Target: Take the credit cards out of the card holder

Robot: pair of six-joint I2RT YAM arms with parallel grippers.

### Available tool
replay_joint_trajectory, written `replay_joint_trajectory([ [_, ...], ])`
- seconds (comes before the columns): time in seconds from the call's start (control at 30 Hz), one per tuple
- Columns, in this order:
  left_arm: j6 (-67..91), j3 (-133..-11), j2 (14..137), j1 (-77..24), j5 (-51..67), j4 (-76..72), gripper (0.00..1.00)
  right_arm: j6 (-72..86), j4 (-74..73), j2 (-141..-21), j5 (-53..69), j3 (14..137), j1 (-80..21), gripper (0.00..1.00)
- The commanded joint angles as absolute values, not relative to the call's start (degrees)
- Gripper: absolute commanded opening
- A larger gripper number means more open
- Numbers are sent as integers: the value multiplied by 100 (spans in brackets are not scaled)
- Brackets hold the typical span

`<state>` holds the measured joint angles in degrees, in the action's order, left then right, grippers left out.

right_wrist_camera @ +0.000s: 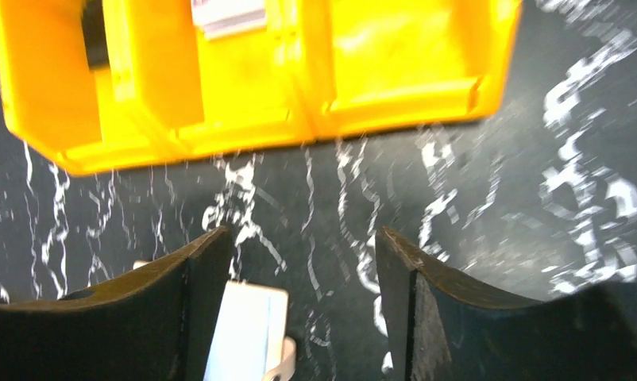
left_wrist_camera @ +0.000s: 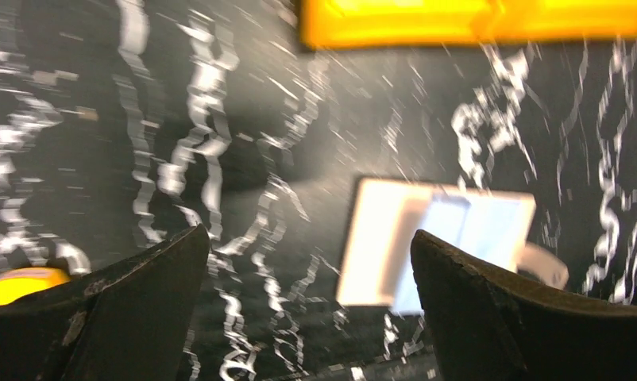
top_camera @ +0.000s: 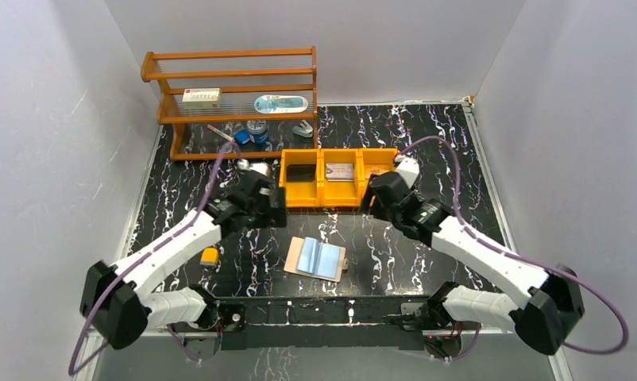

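Hovering over a black marbled table (top_camera: 426,143), two arms frame an orange three-compartment tray (top_camera: 339,196) at centre, with a wooden rack (top_camera: 228,75) at 11 o'clock.

The left gripper (left_wrist_camera: 307,236) hangs at the tray's 8 o'clock and the right gripper (right_wrist_camera: 303,234) at its 4 o'clock. Both have their fingers spread wide and grip nothing.

The card holder (top_camera: 317,259) lies opened flat at the tray's 6 o'clock, bluish sleeves up, touched by neither gripper.

A black card (top_camera: 302,173) sits in the tray's left compartment and a grey-silver card (top_camera: 340,171) in the middle. Something brownish shows in the right one, partly behind the right arm.

A small yellow object (top_camera: 210,255) rests at the holder's 9 o'clock.

The sleeves look empty from above (glare makes this uncertain), so the job seems nearly done, pending a check of each pocket.

If a card remains, one gripper would best pin the tan edge. The other should pinch the card's exposed lip and draw it out along the sleeve's opening, not upward, since the light holder would likely lift with it.
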<state>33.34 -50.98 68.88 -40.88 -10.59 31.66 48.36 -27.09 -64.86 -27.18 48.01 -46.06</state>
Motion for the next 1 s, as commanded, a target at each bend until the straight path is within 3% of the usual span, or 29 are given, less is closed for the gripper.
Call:
replay_joint_trajectory([
  [0.0, 2931, -5341, 6148, -3012, -1654, 3669, 98, 3394, -2347, -5864, -3262, 5132, -4236, 78],
  [0.13, 2753, -5510, 5696, -2100, -1874, 3717, 98, 2438, -1982, -5694, -3212, 5385, -4175, 85],
  [0.23, 2735, -5553, 5362, -1987, -2464, 3701, 98, 2057, -1911, -5639, -3215, 5608, -4181, 98],
  [0.57, 2831, -5924, 4526, -1986, -3435, 3938, 98, 1892, -1522, -5189, -3175, 5469, -4177, 98],
  [0.97, 2365, -6609, 4676, -1983, -3449, 3723, 98, 1973, -1756, -5020, -3476, 5359, -4176, 98],
])
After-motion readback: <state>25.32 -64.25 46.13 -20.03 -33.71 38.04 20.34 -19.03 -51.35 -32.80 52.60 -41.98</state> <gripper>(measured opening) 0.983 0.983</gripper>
